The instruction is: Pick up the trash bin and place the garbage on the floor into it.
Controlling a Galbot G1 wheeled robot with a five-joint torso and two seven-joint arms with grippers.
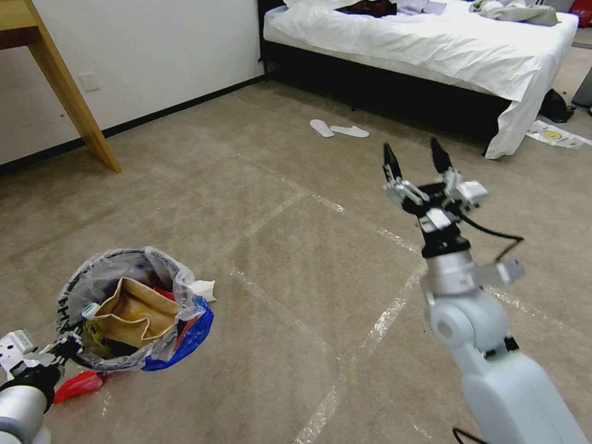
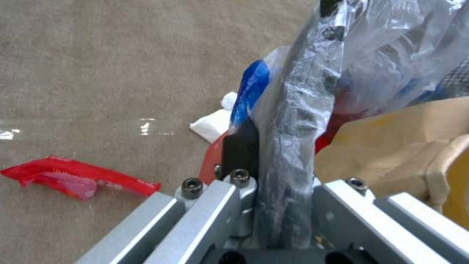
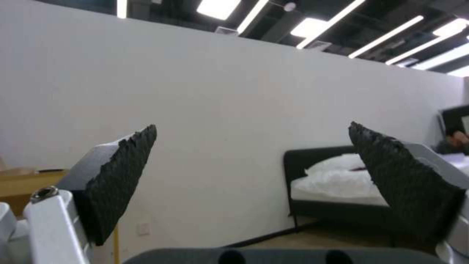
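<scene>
Your bin (image 1: 132,308) sits low at the left of the head view, tilted toward the camera, its clear liner crumpled over the black rim and a blue-and-red plastic edge hanging off the right side. Inside you can see a brown paper bag (image 1: 137,311), a bottle (image 1: 92,310) with a green label against the left wall, and something yellow beneath it (too small to name). Your left end effector (image 1: 65,348) has the near rim pinched: in the left wrist view the liner-wrapped rim (image 2: 293,146) runs straight down between the two metal fingers (image 2: 215,216), which are pressed together on it. A white tissue wad (image 1: 203,290) lies on the carpet (image 1: 296,259) just beside the bin's right side, touching or nearly touching the liner. A red wrapper (image 1: 79,385) lies on the carpet just below the bin, next to your left wrist; the left wrist view shows it flat and stretched out (image 2: 73,178), apart from the tissue (image 2: 212,124). Strips of clear tape cross the carpet between the bin and your right arm. Your right end effector (image 1: 416,161) is held up in the air at the right, well apart from the bin, fingers spread wide and pointing up with nothing between the ridged black pads (image 3: 122,176). Beyond it, two white slippers (image 1: 339,129) lie side by side near the bed (image 1: 431,43), and a wooden leg (image 1: 68,92) stands by the wall at far left.
</scene>
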